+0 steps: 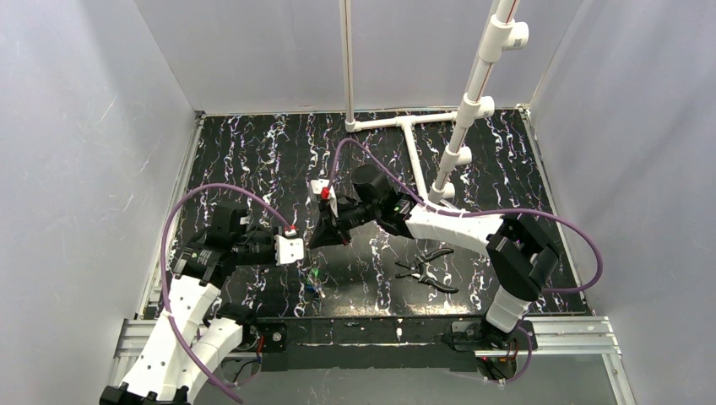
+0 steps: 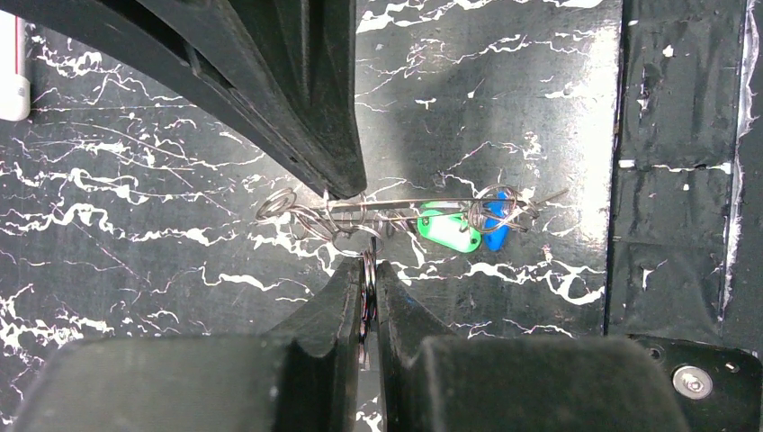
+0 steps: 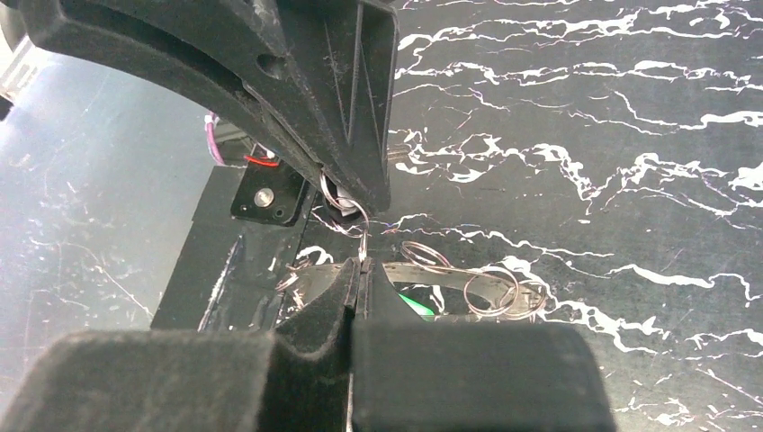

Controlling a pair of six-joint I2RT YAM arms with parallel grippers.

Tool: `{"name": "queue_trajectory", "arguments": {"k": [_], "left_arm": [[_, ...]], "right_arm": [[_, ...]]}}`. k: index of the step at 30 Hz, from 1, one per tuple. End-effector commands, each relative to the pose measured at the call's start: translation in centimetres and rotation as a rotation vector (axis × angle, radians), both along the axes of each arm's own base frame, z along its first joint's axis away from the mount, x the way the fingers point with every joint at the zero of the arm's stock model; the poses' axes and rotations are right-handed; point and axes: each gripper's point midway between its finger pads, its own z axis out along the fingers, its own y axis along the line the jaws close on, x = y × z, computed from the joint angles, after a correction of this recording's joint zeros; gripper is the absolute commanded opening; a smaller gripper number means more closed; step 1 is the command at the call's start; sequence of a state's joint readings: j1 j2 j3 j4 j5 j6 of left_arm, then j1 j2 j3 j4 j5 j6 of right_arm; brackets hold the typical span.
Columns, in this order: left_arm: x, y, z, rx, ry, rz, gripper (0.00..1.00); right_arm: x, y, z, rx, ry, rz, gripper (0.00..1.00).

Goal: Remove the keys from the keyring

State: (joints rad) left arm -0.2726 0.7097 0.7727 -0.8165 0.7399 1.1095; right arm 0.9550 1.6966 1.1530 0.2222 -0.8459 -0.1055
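at left wrist, blue key (image 2: 496, 230)

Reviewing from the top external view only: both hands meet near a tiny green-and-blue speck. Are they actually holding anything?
Observer: Yes. The left wrist view shows the left hand pinching one loop of the keyring, which is several linked silvery rings.
Operator: And the keys?
Observer: The green key and blue key lie side by side, both threaded on the far loop.
Operator: And the other arm?
Observer: Its own view shows the right hand pinching a thin loop edge-on.
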Motion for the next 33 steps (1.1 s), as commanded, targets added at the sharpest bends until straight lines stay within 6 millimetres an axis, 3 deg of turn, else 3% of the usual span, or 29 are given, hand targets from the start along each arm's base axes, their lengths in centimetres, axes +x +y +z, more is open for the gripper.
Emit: {"name": "queue_trajectory", "arguments": {"k": [1, 7, 19, 33], "left_arm": [[-0.9, -0.1, -0.9, -0.001, 0.044, -0.023, 0.0], [-0.3, -0.2, -0.7, -0.017, 0.075, 0.025, 0.0], [0.4, -0.9, 1.3, -0.075, 0.134, 0.082, 0.0], [0.8, -1.9, 2.1, -0.139, 0.32, 0.183, 0.0]], "right_arm": [[-0.1, 0.2, 3.9, 0.125, -0.019, 0.019, 0.01], [-0.6, 0.0, 3.4, 0.122, -0.052, 0.064, 0.01], [-2.3, -1.5, -0.3, -0.02, -0.235, 0.158, 0.01], [-3.3, -0.8, 0.0, -0.042, -0.337, 0.207, 0.01]]}}
